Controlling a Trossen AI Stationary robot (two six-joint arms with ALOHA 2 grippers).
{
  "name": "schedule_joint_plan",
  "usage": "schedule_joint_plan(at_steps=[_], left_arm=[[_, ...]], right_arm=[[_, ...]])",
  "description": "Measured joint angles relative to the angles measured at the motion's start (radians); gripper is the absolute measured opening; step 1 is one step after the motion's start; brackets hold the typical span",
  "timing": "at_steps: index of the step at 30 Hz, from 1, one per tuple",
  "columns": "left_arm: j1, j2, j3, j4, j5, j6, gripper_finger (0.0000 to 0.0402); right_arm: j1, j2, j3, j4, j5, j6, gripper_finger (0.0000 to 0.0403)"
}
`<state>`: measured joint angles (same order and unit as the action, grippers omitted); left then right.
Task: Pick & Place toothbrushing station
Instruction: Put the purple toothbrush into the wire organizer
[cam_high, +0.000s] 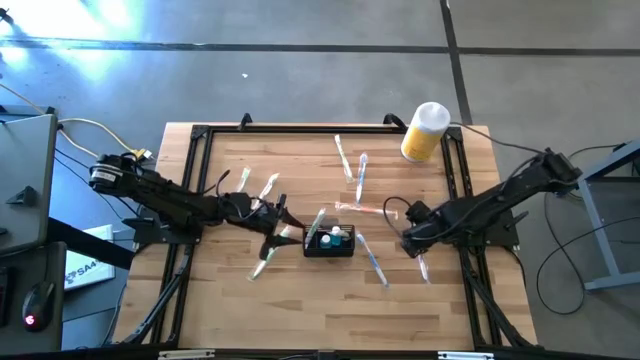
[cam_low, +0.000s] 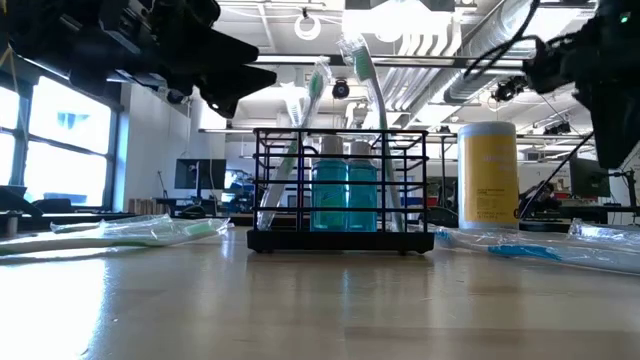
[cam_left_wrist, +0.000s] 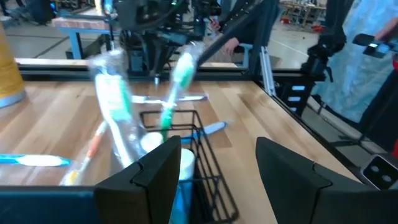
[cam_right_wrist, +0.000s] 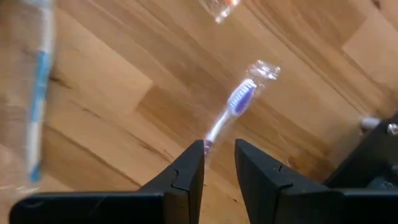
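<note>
The toothbrushing station, a small black wire-mesh caddy (cam_high: 330, 243), stands on its base at the table's middle (cam_low: 340, 190). It holds teal bottles (cam_low: 345, 195) and upright toothbrushes (cam_low: 365, 60). My left gripper (cam_high: 283, 232) is open and empty, just off the caddy's left end and above the table (cam_left_wrist: 217, 168); the caddy's rim (cam_left_wrist: 199, 134) shows between its fingers, apart from them. My right gripper (cam_high: 410, 240) is to the right of the caddy, pointing down, its fingers (cam_right_wrist: 219, 165) a narrow gap apart over the handle end of a wrapped purple toothbrush (cam_right_wrist: 235, 102) lying on the wood.
A yellow cylinder with a white cap (cam_high: 425, 130) stands at the far right. Wrapped toothbrushes lie loose around the caddy: at the far middle (cam_high: 350, 160), near left (cam_high: 265, 265) and right (cam_high: 372, 258). A black frame (cam_high: 200, 135) runs along the table's edges.
</note>
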<state>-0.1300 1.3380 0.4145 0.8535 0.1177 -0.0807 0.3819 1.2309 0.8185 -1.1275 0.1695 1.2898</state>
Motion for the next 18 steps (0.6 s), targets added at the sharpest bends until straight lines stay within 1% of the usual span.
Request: schedule_joint_plan(at_steps=[11, 18], left_arm=[[-0.083, 0.000, 0.000, -0.046, 0.002, 0.006, 0.0204], [-0.089, 0.000, 0.000, -0.080, 0.004, 0.008, 0.0204]], right_arm=[[-0.087, 0.147, 0.000, -0.004, -0.067, -0.036, 0.0082], [-0.104, 0.178, -0.015, 0.030, -0.075, -0.037, 0.0082]])
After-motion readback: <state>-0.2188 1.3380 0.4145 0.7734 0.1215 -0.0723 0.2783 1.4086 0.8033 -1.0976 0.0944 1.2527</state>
